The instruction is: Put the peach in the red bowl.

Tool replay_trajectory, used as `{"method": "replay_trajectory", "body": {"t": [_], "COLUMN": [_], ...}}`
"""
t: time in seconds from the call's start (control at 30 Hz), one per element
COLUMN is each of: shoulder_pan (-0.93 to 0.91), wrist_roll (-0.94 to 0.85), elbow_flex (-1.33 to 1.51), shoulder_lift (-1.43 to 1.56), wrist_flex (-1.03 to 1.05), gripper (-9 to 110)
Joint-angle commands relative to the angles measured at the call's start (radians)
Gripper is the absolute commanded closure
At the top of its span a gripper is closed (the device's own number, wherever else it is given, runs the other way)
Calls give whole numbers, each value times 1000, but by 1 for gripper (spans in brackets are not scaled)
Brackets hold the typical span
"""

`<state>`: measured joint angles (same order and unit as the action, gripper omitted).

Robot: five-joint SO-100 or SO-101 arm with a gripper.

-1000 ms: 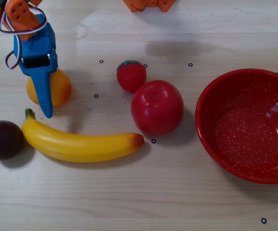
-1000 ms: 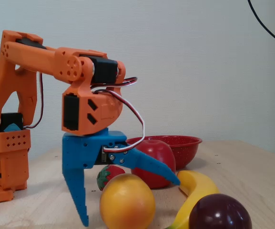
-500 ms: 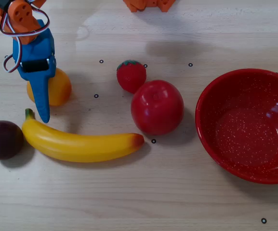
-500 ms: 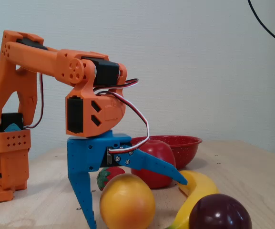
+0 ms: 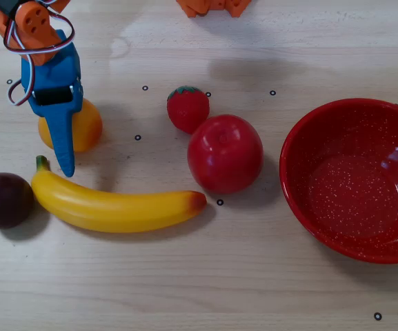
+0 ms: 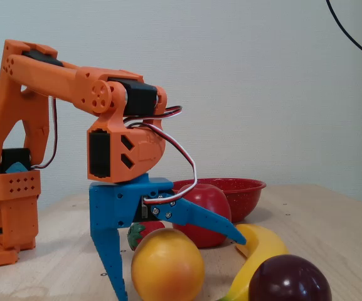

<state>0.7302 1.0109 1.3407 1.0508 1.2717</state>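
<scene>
End effector (image 6: 177, 266) blue, two-fingered, spread wide; straddles the peach (image 6: 167, 266) in the fixed view, one finger planted low at the fruit's left, the other angled out to the right above the banana (image 6: 256, 251). Nothing pinched. Overhead view: end effector (image 5: 64, 131) sits upper left of frame, its long blue finger lying across the peach (image 5: 81, 125) and pointing down toward the banana's (image 5: 112, 203) stem end.

Peach rests on the wooden surface (image 5: 205, 289), upper left, just above the banana; dark plum (image 5: 4, 200) at far left, near the banana's stem end. Red bowl (image 5: 302, 172) at right edge, empty, well apart from the peach. Apple (image 5: 225, 153) and strawberry (image 5: 187, 108) stand between peach and bowl.

Handling judgement: peach looks like a hollow plastic toy, likely light and rigid, not fragile. Glossy round skin reads as slippery; fingers off the widest line would probably squirt it out. Best hold seems across the equator, fingertips low, opposite sides, centred. Banana close by leaves little room for the lower finger.
</scene>
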Motion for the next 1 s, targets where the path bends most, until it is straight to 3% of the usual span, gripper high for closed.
{"method": "replay_trajectory", "body": {"t": [0.0,0.97], "shoulder_pan": [-14,-3], "wrist_roll": [18,40], "elbow_flex": [-14,3], "shoulder_lift": [46,48], "wrist_flex": [-28,-18], "gripper": [37,47]}}
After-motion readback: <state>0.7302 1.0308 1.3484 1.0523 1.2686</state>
